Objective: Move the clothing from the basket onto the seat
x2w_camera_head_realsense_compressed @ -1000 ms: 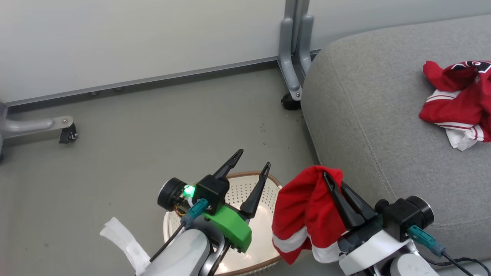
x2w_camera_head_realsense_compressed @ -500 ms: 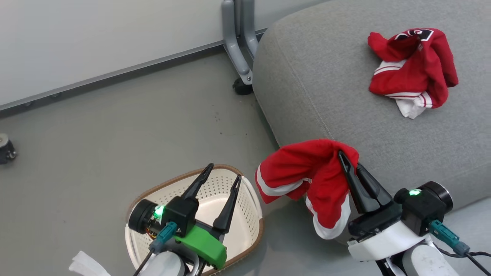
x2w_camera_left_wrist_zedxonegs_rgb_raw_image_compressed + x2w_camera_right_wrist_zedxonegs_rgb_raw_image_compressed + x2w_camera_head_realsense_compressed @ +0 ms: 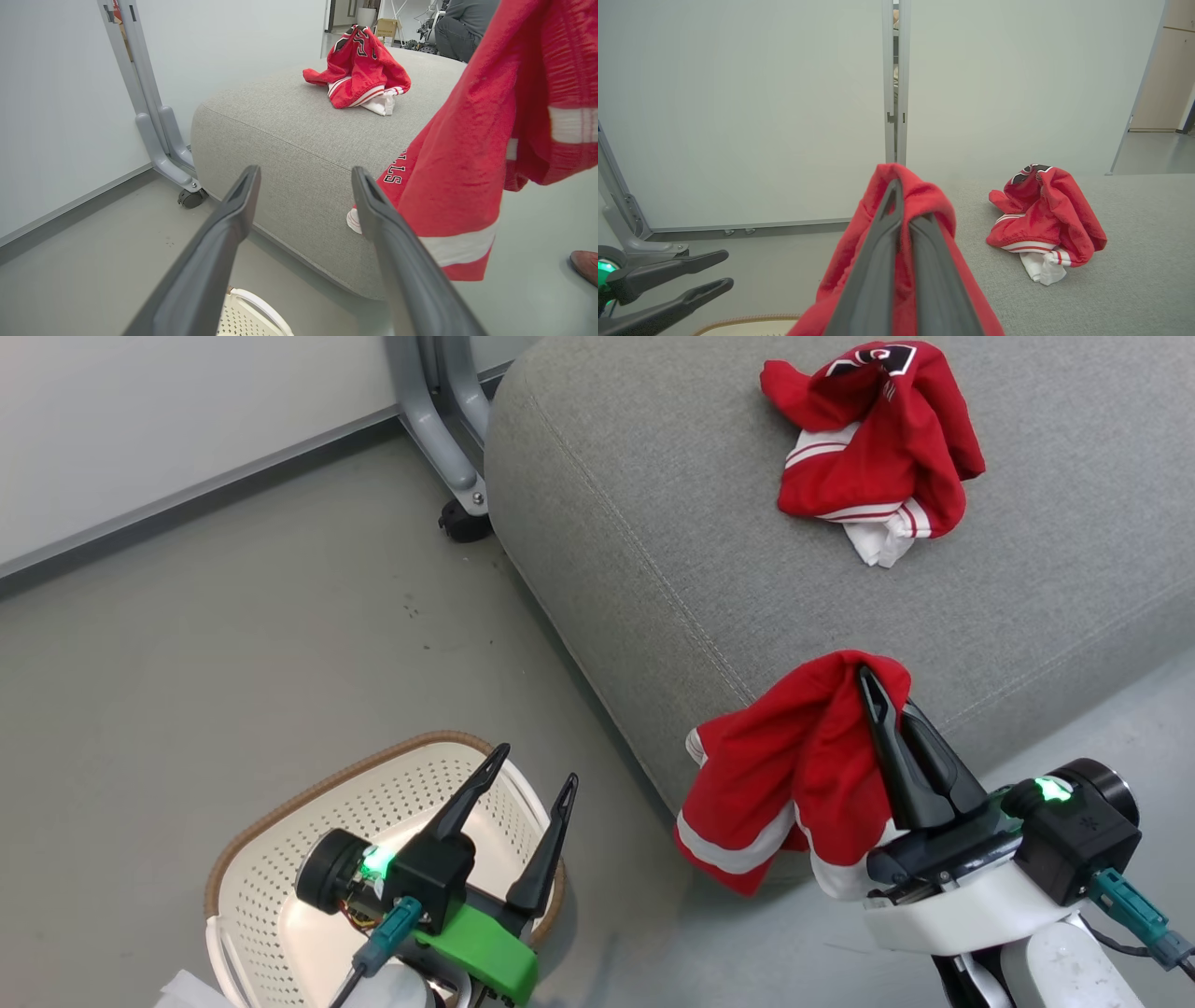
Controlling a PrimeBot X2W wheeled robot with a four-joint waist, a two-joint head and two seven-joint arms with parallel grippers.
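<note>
- Right gripper (image 3: 885, 689) is clamping a red garment (image 3: 784, 756), which is hanging at the edge of the seat (image 3: 653, 523).
- Its black lettering (image 3: 396, 168) is showing "LLS".
- Left gripper (image 3: 538, 763) is hovering over the basket (image 3: 308, 812), fingers apart.
- Another red garment (image 3: 868, 439) is lying crumpled on the seat.

We see a smooth grey floor (image 3: 233, 644) running to a pale partition wall (image 3: 140, 411) — its grey metal leg (image 3: 439, 439) resting on a black castor (image 3: 464, 523).
</note>
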